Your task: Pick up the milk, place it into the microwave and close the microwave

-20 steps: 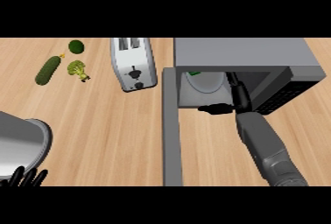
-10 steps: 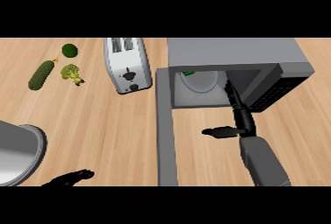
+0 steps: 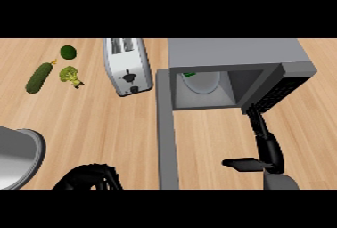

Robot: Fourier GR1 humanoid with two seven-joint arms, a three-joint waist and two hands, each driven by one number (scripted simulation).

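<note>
Black fingers of my right robot hand (image 3: pixel 263 147) extend straight, tips touching the open microwave (image 3: pixel 230 58) front, holding nothing; thumb out sideways.

Lighting: even and bright across the wooden worktop (image 3: pixel 99 120), no single strong source evident; wood grain reads clearly. Shadows: faint and soft, a thin dark edge along the toaster (image 3: pixel 126 67) on the side facing the microwave (image 3: pixel 230 55). Microwave top: flat mid-grey, no glare. Microwave cavity: paler grey walls, evenly lit inside, the floor lighter than the side wall. Highlights: mild sheen on the toaster's metal face; a light-to-dark gradient on the curved metal vessel (image 3: pixel 16 156), far from the microwave at the view's edge. Dark items: the robot hand (image 3: pixel 263 147) just below the microwave shows almost no surface detail, being black. Focus: uniform throughout; straight edges stay straight toward the borders.
</note>
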